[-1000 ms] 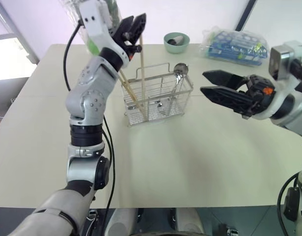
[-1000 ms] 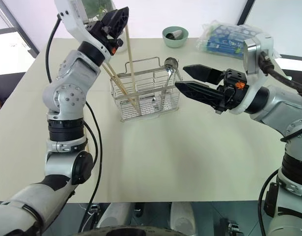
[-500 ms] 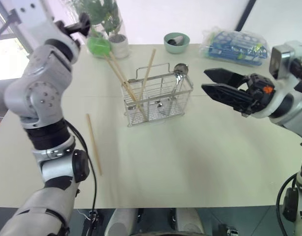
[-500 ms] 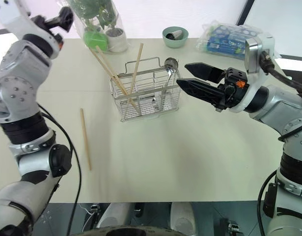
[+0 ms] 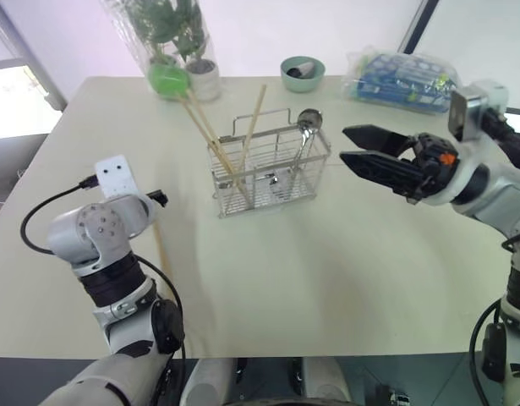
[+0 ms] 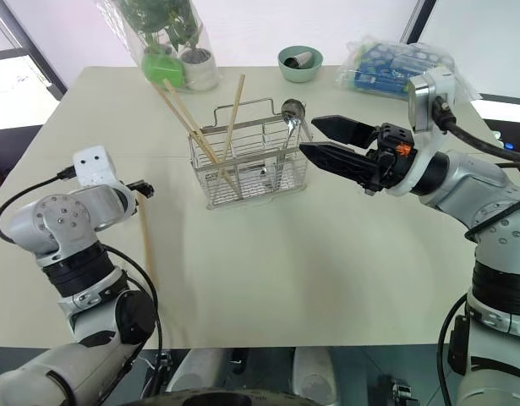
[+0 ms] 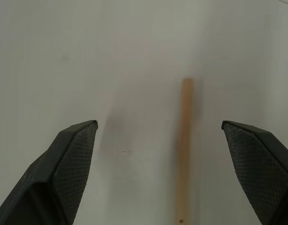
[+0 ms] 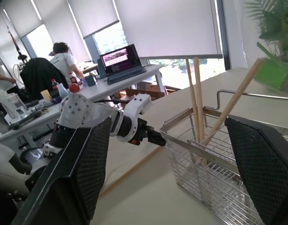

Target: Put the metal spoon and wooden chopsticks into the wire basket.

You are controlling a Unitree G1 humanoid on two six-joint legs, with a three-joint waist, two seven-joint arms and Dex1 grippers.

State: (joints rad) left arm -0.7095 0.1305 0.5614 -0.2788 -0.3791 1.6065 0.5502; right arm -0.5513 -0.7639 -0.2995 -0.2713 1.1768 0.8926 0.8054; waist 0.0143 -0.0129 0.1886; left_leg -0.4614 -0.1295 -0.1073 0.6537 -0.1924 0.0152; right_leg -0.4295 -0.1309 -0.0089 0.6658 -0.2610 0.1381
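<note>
Nearest to us, the left gripper [image 7: 158, 154] is low over the table [image 5: 327, 271], fingers spread wide, with one stray chopstick [image 6: 146, 245] lying flat between them, nothing pinched. That stick is thin and flat on a smooth top, so the risk I'd call is the fingers closing off-centre and rolling it aside, or scraping the table instead of getting under it. Further in, the right gripper [image 5: 361, 150] hangs open and empty just beside the wire basket [image 5: 272, 173]. It sits close enough that a careless swing could nudge the basket or tip it. Inside the basket three wooden chopsticks [image 5: 234, 144] lean out past the rim, and the metal spoon [image 5: 305, 135] stands at the right end; a bump there could spill them. Beyond, a green bowl [image 5: 303, 73] sits well clear
</note>
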